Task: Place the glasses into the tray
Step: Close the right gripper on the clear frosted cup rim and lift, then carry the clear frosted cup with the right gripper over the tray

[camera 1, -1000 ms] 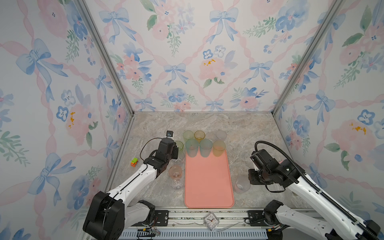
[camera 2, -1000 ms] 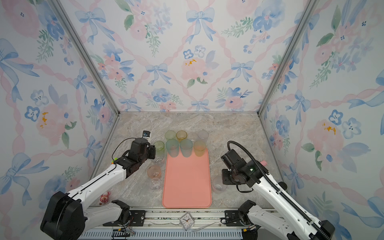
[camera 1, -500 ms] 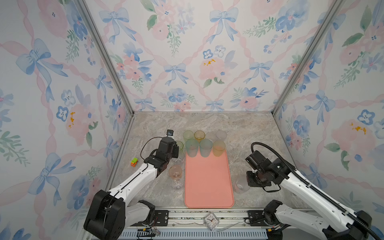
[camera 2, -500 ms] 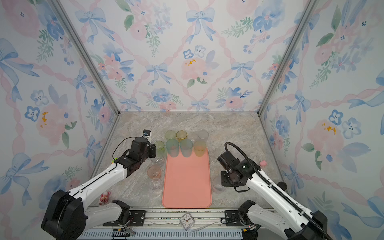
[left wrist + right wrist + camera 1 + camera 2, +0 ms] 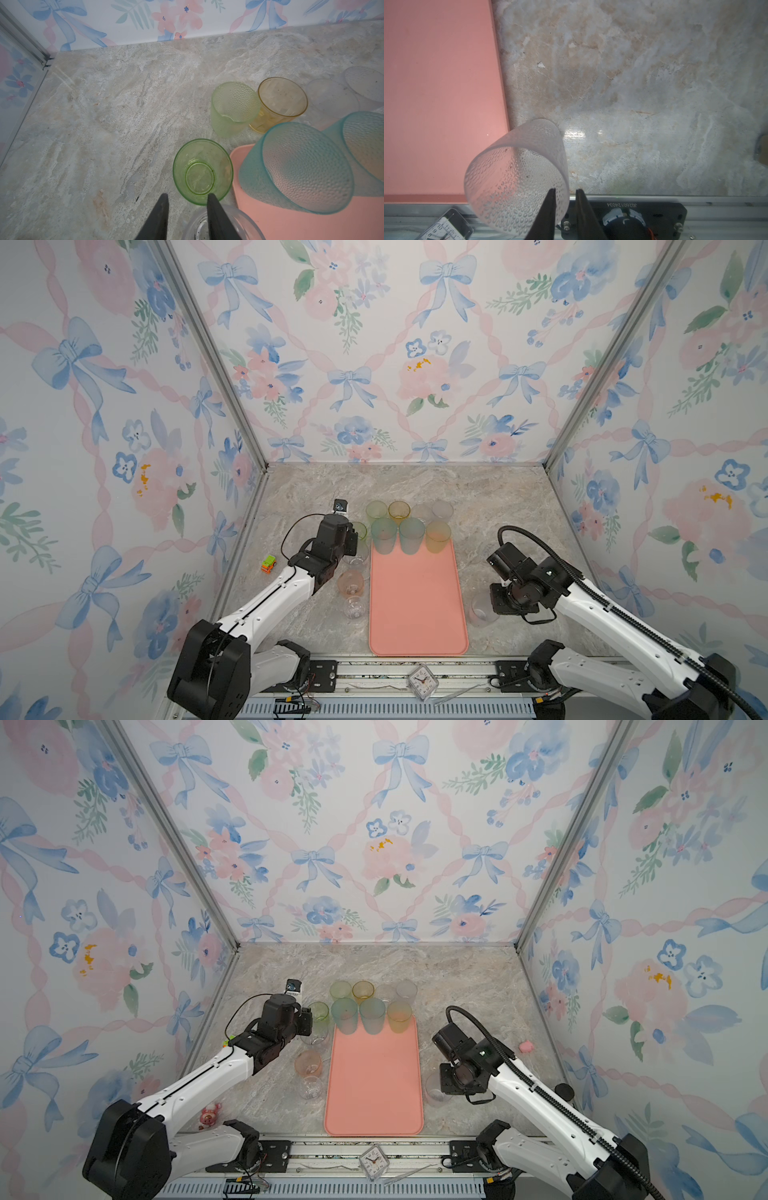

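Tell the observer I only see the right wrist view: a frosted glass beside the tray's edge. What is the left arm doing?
Observer: The left gripper is open astride the rim of a clear glass, on the table left of the tray.
Operator: Are any glasses in the tray?
Observer: Three tall glasses stand in a row along its far end; the rest of it is bare.

Soft, even light, faint shadows, one glare patch on the marble table [image 5: 574, 134].
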